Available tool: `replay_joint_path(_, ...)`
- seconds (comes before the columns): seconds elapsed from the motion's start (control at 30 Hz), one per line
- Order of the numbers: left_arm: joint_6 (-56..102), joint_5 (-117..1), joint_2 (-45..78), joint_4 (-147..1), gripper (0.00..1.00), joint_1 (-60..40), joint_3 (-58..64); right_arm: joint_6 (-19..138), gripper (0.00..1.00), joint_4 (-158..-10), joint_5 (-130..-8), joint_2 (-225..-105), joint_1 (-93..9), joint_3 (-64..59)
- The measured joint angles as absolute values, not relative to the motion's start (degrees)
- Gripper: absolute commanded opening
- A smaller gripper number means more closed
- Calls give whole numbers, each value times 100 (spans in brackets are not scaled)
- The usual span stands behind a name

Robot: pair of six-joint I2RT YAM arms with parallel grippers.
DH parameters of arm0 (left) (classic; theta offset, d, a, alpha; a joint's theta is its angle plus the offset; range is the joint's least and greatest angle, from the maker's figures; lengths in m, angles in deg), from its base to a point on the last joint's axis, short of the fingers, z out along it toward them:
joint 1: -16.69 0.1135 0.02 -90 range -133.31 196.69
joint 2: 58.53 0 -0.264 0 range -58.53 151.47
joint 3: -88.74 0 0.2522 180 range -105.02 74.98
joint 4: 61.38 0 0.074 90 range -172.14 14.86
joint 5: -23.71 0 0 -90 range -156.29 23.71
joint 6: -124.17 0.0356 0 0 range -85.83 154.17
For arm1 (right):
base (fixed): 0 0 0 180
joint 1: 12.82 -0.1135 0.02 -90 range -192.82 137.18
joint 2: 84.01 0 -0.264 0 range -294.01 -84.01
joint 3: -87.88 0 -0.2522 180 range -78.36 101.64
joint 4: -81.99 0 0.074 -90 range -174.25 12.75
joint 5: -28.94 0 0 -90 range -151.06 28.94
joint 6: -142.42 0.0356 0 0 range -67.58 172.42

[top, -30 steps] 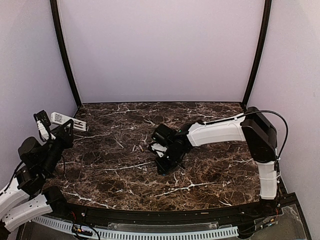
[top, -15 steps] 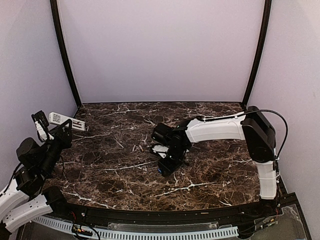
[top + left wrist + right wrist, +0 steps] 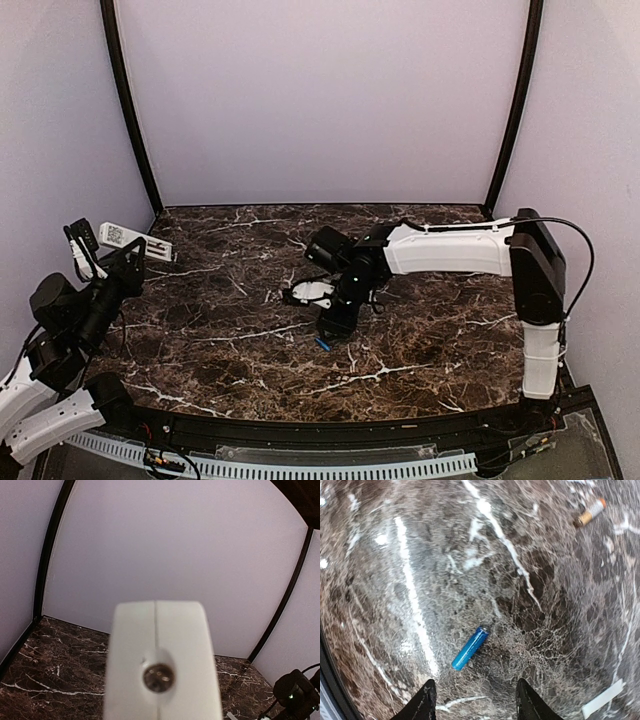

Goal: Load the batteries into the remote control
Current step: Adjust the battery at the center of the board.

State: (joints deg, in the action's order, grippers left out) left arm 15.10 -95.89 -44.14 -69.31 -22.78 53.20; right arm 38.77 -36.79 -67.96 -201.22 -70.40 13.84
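Hovering with fingers spread and empty, the right end effector (image 3: 477, 702) hangs just above the small blue cylindrical battery (image 3: 470, 647), which lies loose on the dark marble worktop (image 3: 395, 555), apparently lined up for a pick. The left end effector (image 3: 95, 250) clasps the slim white remote control (image 3: 135, 243) aloft at far left, likely presenting it for loading.

a blue battery (image 3: 470, 648) lies flat and diagonal on the marble (image 3: 395, 555); a grey-tan battery (image 3: 589, 514) lies well apart. the white remote control (image 3: 117, 236) sits clamped in the left gripper (image 3: 133, 260).
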Motion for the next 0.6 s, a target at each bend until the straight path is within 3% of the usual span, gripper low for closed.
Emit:
replay_joint_path(0.4,1516,-9568,-4606,-7242,0,-2278,5241,-1301,54,-4704,-7668,-19582,-7042,796)
replay_joint_path(0.6,1516,-9585,-4798,-7379,0,-2278,5241,-2652,51,-4737,-7524,-19774,-7053,820)
